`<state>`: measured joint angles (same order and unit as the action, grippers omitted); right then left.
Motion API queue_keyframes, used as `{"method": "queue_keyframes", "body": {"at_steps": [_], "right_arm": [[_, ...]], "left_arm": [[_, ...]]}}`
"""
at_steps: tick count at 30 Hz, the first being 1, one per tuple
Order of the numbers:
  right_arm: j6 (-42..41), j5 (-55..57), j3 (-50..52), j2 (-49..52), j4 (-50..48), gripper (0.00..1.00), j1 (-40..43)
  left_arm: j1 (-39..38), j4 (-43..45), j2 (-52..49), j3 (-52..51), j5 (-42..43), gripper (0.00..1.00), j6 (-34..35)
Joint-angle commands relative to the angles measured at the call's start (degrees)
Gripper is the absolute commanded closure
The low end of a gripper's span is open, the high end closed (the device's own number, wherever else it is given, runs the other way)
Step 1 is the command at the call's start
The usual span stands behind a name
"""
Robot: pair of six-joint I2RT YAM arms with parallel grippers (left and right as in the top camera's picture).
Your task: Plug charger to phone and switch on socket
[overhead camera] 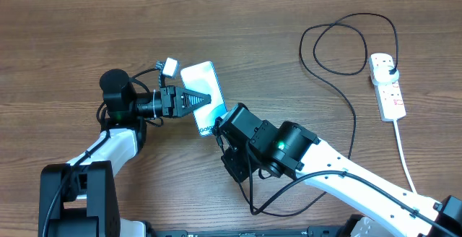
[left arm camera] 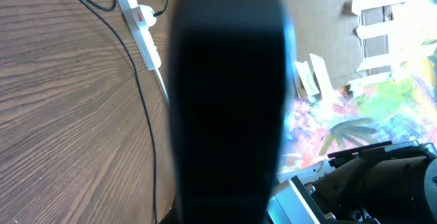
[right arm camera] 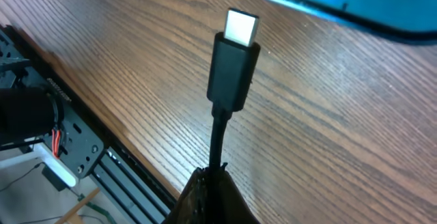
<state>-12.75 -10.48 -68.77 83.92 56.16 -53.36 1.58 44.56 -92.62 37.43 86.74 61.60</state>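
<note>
The phone (overhead camera: 203,77), its screen glowing light blue, is held in my left gripper (overhead camera: 199,98), which is shut on its front and back. In the left wrist view its dark back (left arm camera: 229,101) fills the middle. My right gripper (overhead camera: 222,126) is shut on the charger cable (overhead camera: 354,121) just behind the connector tip. In the right wrist view the connector (right arm camera: 235,57) sticks up from the shut jaws (right arm camera: 213,177), its tip a short gap from the phone's blue edge (right arm camera: 355,5). The socket (overhead camera: 387,85) lies at the far right with the white plug (overhead camera: 390,69) in it.
The black cable loops over the table at the back right and runs down to my right arm. The socket's thick white cord (overhead camera: 406,157) runs toward the front right edge. The socket also shows in the left wrist view (left arm camera: 140,29). The small white cube (overhead camera: 170,66) by the phone is part of my left gripper.
</note>
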Motion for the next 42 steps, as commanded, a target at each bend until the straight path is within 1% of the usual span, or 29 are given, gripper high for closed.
{"method": "queue_keyframes", "body": {"at_steps": [1, 10, 18, 28, 34, 42], "right_arm": [[0.9, 1.0, 0.2, 0.2, -0.8, 0.96, -0.3], [0.9, 1.0, 0.2, 0.7, -1.6, 0.96, -0.3], [0.6, 0.4, 0.2, 0.8, -0.3, 0.96, -0.3], [0.6, 0.6, 0.2, 0.8, -1.5, 0.96, -0.3], [0.6, 0.6, 0.2, 0.8, -1.4, 0.96, -0.3], [-2.0, 3.0, 0.2, 0.8, -1.4, 0.96, -0.3]], "left_arm": [[-0.3, 0.2, 0.0, 0.9, 0.4, 0.96, -1.7], [-0.3, 0.2, 0.0, 0.9, 1.9, 0.96, -2.6], [-0.3, 0.3, 0.0, 0.9, 1.8, 0.96, -2.6], [-0.3, 0.3, 0.0, 0.9, 1.9, 0.96, -3.0], [-0.3, 0.3, 0.0, 0.9, 3.0, 0.96, -4.9], [-0.3, 0.3, 0.0, 0.9, 3.0, 0.96, -4.9]]}}
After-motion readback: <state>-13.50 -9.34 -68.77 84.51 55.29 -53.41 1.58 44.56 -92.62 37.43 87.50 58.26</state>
